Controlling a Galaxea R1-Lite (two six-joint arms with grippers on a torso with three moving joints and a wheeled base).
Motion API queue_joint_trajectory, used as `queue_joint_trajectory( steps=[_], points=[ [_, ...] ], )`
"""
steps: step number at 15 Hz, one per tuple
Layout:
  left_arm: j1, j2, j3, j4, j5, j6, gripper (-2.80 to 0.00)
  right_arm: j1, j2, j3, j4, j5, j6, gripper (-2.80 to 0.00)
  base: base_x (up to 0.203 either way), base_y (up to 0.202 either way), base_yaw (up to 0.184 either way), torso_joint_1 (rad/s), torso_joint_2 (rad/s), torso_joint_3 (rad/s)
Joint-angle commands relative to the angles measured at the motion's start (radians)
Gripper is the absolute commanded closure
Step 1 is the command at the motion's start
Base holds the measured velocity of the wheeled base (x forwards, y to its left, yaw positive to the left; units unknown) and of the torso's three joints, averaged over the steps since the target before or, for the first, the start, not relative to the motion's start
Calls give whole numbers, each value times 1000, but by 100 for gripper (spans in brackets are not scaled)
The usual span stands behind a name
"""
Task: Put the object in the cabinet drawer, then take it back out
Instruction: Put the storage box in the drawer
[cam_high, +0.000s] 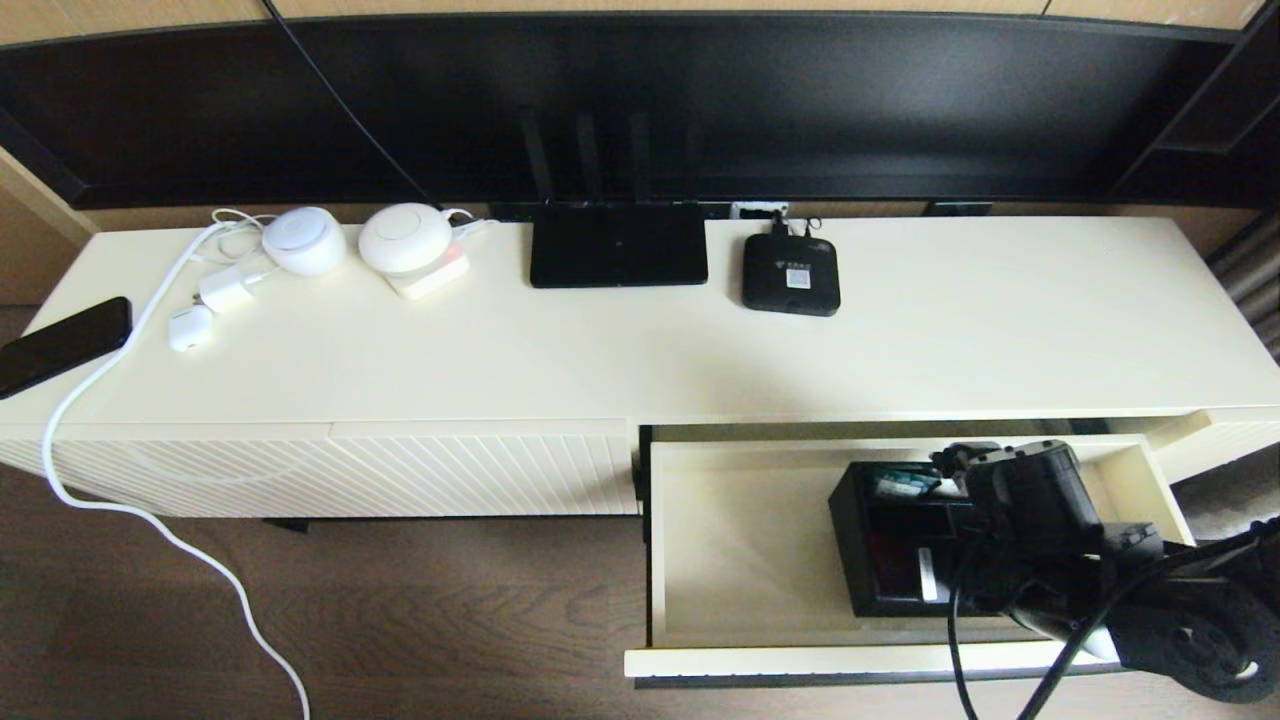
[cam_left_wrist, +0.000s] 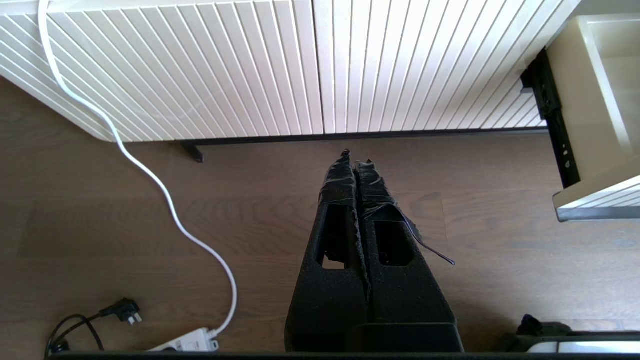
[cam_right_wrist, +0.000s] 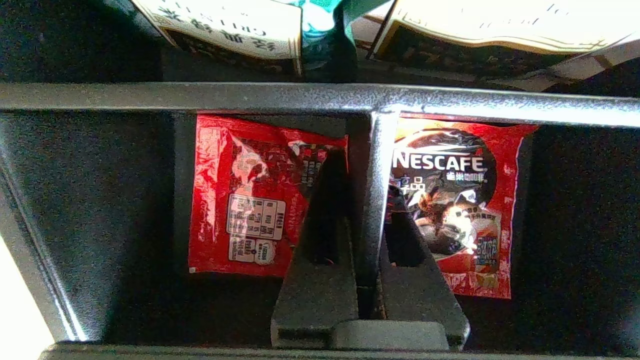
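Right pincer (cam_right_wrist: 371, 200): closed on the organizer box's inner divider wall (cam_right_wrist: 374, 165), one finger in each of the two compartments alongside it; a grip on that thin wall lets the whole box be carried from above.
Organizer box (cam_high: 890, 540): inside the open cabinet drawer (cam_high: 740, 655), toward its right half; whether it rests on the floor of the drawer or hangs just above cannot be told.
Box contents: two red coffee packets (cam_right_wrist: 240, 195), one on each side of the gripped divider; white-and-teal packets (cam_right_wrist: 225, 25) in the compartment beyond the cross wall.
Drawer contents: only the box shows; the smooth cream floor to its left is bare.
Task stage: by my reading, either the end of putting in or the start of taking out.
Left pincer (cam_left_wrist: 356, 165): shut, empty, parked low above the wood floor before the ribbed cabinet front (cam_left_wrist: 300, 65).
Worktop (cam_high: 600, 350): router (cam_high: 618, 245), set-top box (cam_high: 790, 273), white devices and a phone (cam_high: 62, 343), all well apart from the drawer.
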Motion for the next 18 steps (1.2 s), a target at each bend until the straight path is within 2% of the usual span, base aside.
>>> queue_joint_trajectory(
  steps=[1, 5, 6, 11, 14, 16, 18],
  points=[
    [0, 2, -1, 1, 0, 1, 0, -3, 66, -5, -15, -1, 3, 0, 0, 0, 0, 0, 0, 0],
    [0, 2, -1, 0, 0, 1, 0, -10, 112, -10, -50, -2, 0, 0, 0, 0, 0, 0, 0, 0],
    [0, 0, 0, 0, 0, 1, 0, -10, 116, -13, -51, -2, -3, -280, 0, 0, 0, 0, 0, 0],
    [0, 2, 0, 0, 0, 1, 0, -9, 76, -16, -52, -5, -9, -280, 0, 0, 0, 0, 0, 0],
    [0, 2, -1, 0, 0, 1, 0, -6, -61, -11, -36, -10, -46, -280, 0, 0, 0, 0, 0, 0],
    [0, 2, -1, 1, 0, 1, 0, -11, -157, -12, 28, -10, -106, -280, 0, 0, 0, 0, 0, 0],
    [0, 2, -1, 1, 0, 1, 0, -15, -224, -18, 129, -11, -128, -280, 0, 0, 0, 0, 0, 0]
  ],
)
